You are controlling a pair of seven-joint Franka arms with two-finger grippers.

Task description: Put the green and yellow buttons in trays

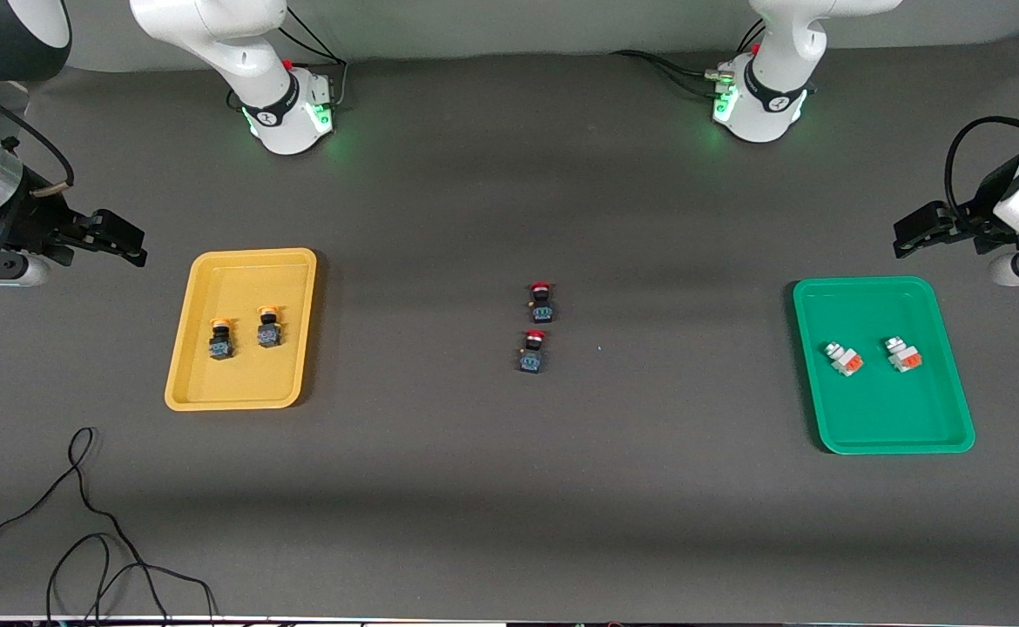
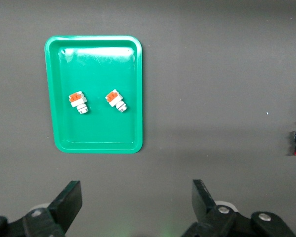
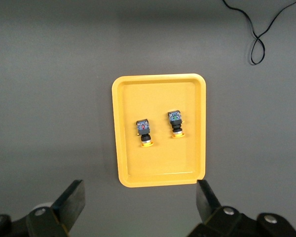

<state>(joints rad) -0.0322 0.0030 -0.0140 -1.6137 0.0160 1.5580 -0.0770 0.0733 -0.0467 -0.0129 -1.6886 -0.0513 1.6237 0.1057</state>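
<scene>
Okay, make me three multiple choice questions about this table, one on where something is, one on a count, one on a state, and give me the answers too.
1. Where do the two red-capped buttons lie?
A. in the yellow tray
B. on the bare table between the trays
C. in the green tray

2. How many buttons lie in the yellow tray?
A. two
B. three
C. none

3. How is the left tool?
A. shut on a button
B. shut, empty
C. open, empty

Answers: 1 B, they sit on the grey mat midway between both trays. 2 A, two yellow-capped buttons lie side by side in it. 3 C, its fingers stand wide apart with nothing between them.
</scene>
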